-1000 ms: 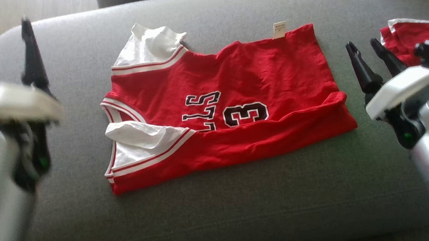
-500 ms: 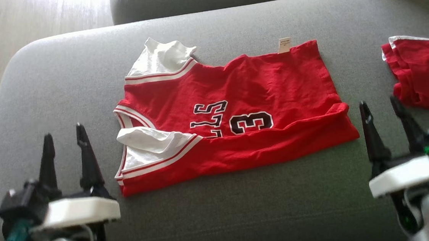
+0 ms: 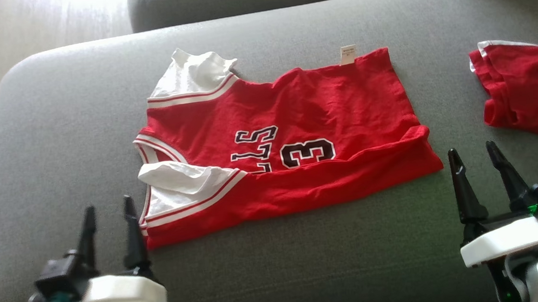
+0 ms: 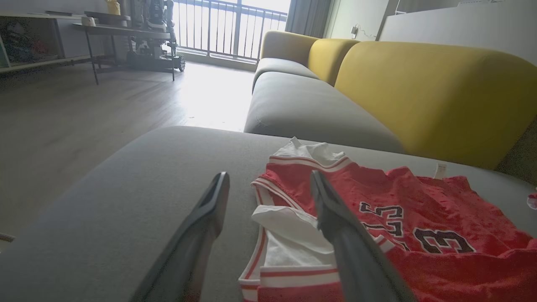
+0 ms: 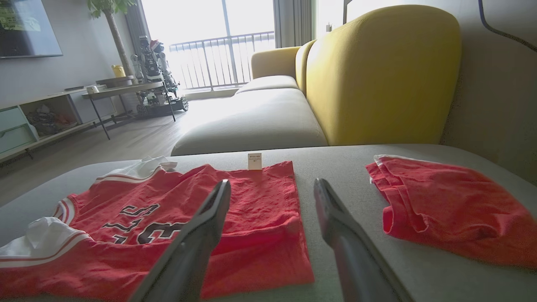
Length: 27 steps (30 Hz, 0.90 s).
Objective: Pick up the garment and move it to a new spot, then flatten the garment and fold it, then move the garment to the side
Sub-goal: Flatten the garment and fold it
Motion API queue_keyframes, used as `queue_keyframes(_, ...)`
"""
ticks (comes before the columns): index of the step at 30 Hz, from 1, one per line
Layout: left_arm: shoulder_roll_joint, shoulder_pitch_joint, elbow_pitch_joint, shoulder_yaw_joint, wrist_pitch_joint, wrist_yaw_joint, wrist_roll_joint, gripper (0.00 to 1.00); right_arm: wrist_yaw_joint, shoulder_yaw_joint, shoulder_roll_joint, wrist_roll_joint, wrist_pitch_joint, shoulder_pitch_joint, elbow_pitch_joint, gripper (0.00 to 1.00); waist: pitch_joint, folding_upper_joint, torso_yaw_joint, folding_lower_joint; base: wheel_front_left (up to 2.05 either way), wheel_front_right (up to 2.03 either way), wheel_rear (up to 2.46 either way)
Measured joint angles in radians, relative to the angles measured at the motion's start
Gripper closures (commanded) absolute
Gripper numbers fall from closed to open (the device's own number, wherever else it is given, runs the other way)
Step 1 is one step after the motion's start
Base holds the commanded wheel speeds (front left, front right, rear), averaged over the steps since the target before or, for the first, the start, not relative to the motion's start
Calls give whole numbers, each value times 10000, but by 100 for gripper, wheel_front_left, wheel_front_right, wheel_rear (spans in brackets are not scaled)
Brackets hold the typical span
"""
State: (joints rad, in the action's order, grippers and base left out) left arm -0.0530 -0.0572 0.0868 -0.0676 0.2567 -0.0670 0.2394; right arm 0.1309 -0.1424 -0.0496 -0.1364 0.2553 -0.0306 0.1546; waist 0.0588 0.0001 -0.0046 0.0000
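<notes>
Head view: red jersey [image 3: 287, 140] lies spread mid grey cushion [image 3: 57, 139], near long edge turned up in a band, near white sleeve [image 3: 179, 175] bunched. Left tool [image 3: 109, 206] sits just off the jersey's near-left corner, right tool [image 3: 470, 150] just off the near-right corner, both wide open, empty, not touching cloth. Looks like the fold step, partly done; next move probably needs both tools down on the near corners together, sleeve tucked flat first. Second red garment [image 3: 523, 88] at far right crowds that side; the left has bare cushion, then a rounded edge dropping to the floor [image 3: 1, 37]. Left wrist view: fingers spread, straddling the sleeve corner; open cushion to the left. Right wrist view: fingers spread over the jersey's hem end, a clear gap between jersey and second garment, yellow backrest [image 5: 377, 75] behind.
</notes>
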Motion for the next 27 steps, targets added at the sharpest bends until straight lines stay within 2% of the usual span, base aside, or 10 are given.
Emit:
queue_keyframes(4,40,81,803,-309,0,232,46,0,0,125,4,-69,0,-27,-59,0,221,0,-124,0,0,0,0)
queue_keyframes(8,44,374,1866,-510,0,213,104,0,0,92,13,-161,0,-130,-102,0,471,0,-280,0,0,0,0)
queue_keyframes(14,54,993,3363,-642,-2,-190,276,0,0,84,17,-232,0,-249,-100,0,723,0,-522,0,0,0,0)
queue_keyframes(17,61,1176,3662,-500,-2,-485,276,0,0,92,19,-232,0,-254,-100,0,789,0,-606,0,0,0,0)
queue_keyframes(27,73,1467,5001,-485,-2,-825,337,0,2,88,27,-846,0,-289,125,0,681,0,-694,0,0,0,0)
